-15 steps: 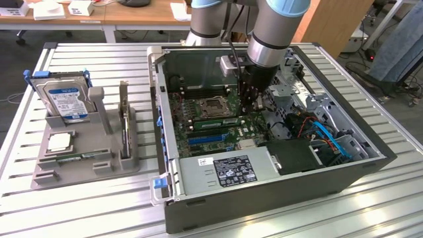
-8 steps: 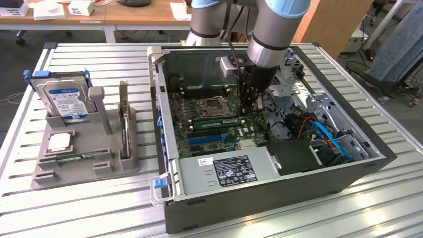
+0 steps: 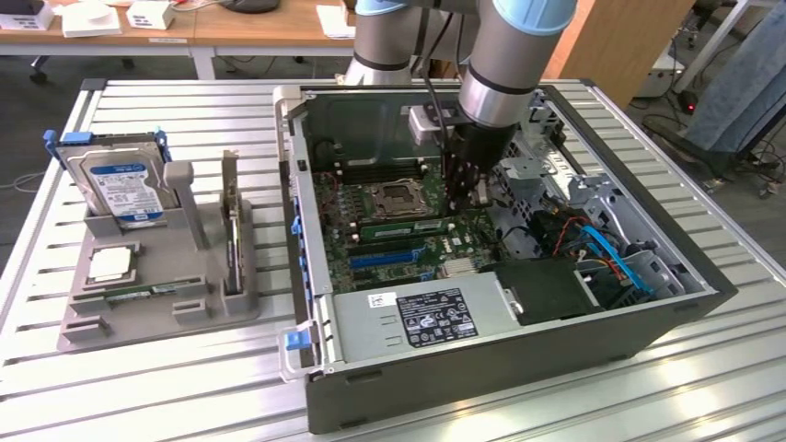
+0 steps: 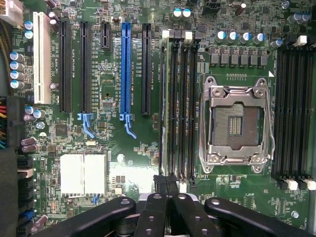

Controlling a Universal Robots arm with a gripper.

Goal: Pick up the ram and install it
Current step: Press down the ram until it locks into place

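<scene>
Exterior view, from its left: a hard drive [image 3: 123,189] stands in the grey rack [image 3: 86,327]. Mid-frame, the ram [image 3: 399,226] already sits in a motherboard slot, apparently installed. Just right of it the gripper [image 3: 465,204] is clenched, grasping nothing I can make out. Full seating is unconfirmed.

The arm [image 3: 516,55] is cut off at the exterior view's top edge, the gripper [image 3: 465,204] hides part of the motherboard [image 3: 368,241], and the power supply label [image 3: 430,318] is too small to read.

Exterior: high, oblique over case [image 3: 491,368]. Wrist: close, facing motherboard [image 4: 128,163], shared.
</scene>
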